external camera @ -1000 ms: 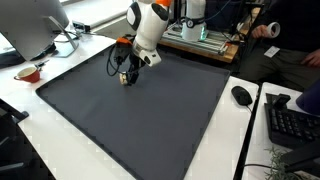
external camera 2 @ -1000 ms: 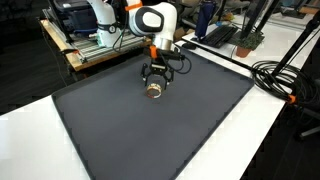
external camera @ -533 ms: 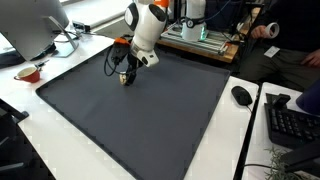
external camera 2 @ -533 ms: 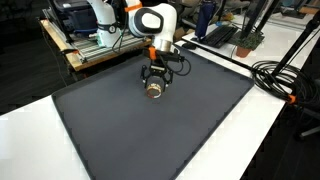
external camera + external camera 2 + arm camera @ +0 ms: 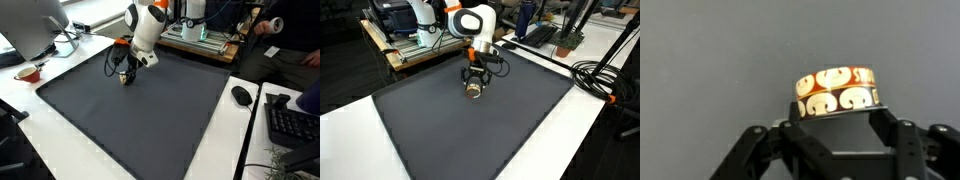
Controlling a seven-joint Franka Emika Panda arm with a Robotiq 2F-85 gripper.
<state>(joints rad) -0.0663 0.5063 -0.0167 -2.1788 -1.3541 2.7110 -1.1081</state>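
A short tin can with mushroom pictures on its orange label (image 5: pixel 837 92) lies on its side on the dark grey mat (image 5: pixel 150 120). In the wrist view it sits between my two black fingers (image 5: pixel 886 118), which press against its sides. My gripper (image 5: pixel 837 118) is shut on the can. In both exterior views the white arm reaches down over the far part of the mat, with the gripper (image 5: pixel 126 79) (image 5: pixel 474 88) low around the can (image 5: pixel 474 94), which still rests on the mat. The fingers hide only part of the can (image 5: pixel 126 82) there.
A monitor (image 5: pixel 30 25) and a small red cup (image 5: pixel 28 72) stand on the white table beside the mat. A mouse (image 5: pixel 241 95) and keyboard (image 5: pixel 290 122) lie on the other side. Black cables (image 5: pixel 605 80) run along the mat's edge. Lab equipment (image 5: pixel 395 20) stands behind the arm.
The jaws have closed in on the can. The arm and the can have stayed in place.
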